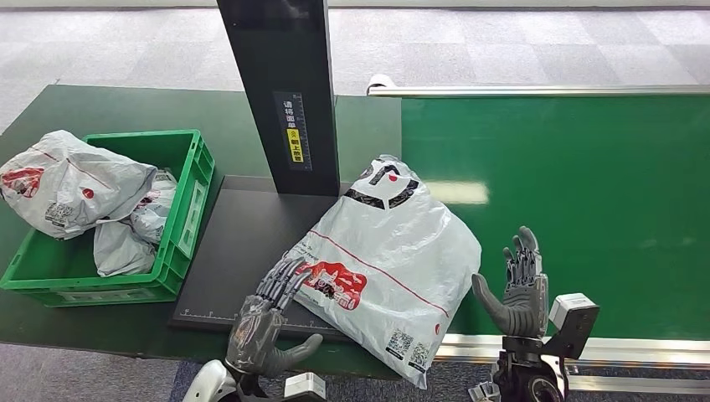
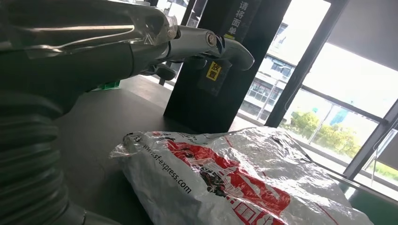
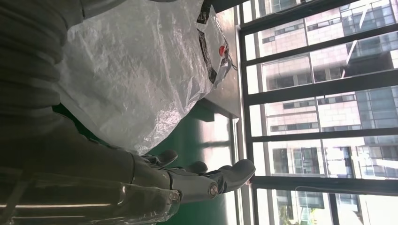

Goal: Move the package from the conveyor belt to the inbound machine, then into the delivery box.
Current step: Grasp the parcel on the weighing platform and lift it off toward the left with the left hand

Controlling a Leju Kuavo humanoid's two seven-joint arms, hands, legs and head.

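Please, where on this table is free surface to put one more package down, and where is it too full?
Free: the green conveyor belt right of the white package, and the black platform between the green crate and that package. Crowded: the crate, heaped with bags, and the platform's right corner, where the package lies between the left hand and right hand.

Package [image 2: 234, 183], white plastic: black print "www.sf-express.com" along one edge; red logo block, illegible. Black post [image 2: 220, 61]: white Chinese characters "请将面单" above a yellow sticker reading "放置".
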